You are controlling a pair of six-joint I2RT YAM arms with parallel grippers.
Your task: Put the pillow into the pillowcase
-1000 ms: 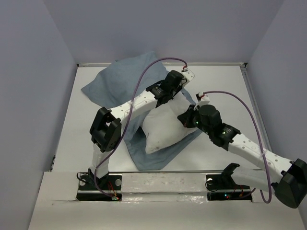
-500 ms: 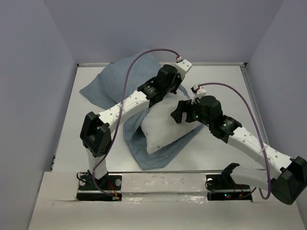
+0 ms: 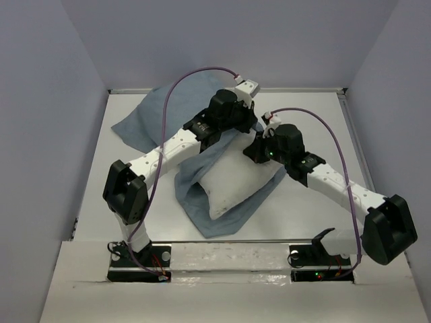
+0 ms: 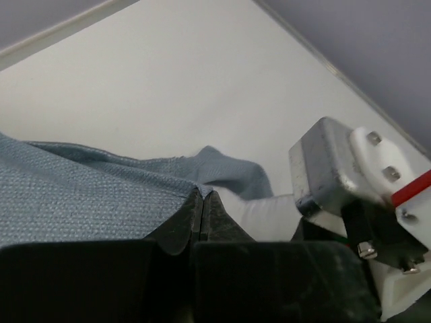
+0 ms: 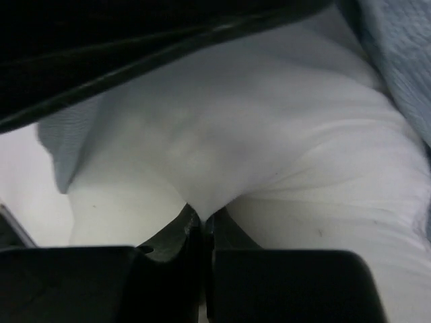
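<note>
The white pillow (image 3: 232, 180) lies tilted mid-table on the blue-grey pillowcase (image 3: 158, 121), whose cloth runs from the far left to under the pillow's near end (image 3: 212, 225). My left gripper (image 4: 203, 195) is shut on a hem of the pillowcase (image 4: 81, 202) at the pillow's far end; white pillow (image 4: 262, 215) shows just beyond the fingertips. My right gripper (image 5: 202, 214) is shut on a pinch of the pillow (image 5: 256, 134) near its far right corner. In the top view both gripper heads sit close together, left (image 3: 225, 111) and right (image 3: 273, 145).
A raised rim (image 3: 296, 89) borders the table's far edge, with grey-blue walls on three sides. Purple cables loop above both arms. The left arm's body (image 5: 135, 47) crosses the top of the right wrist view.
The right gripper opened, moved farther over the pillow and shut on a pinch of it. The left gripper rose and shifted slightly right with the pillowcase hem. The pillow stands more upright.
</note>
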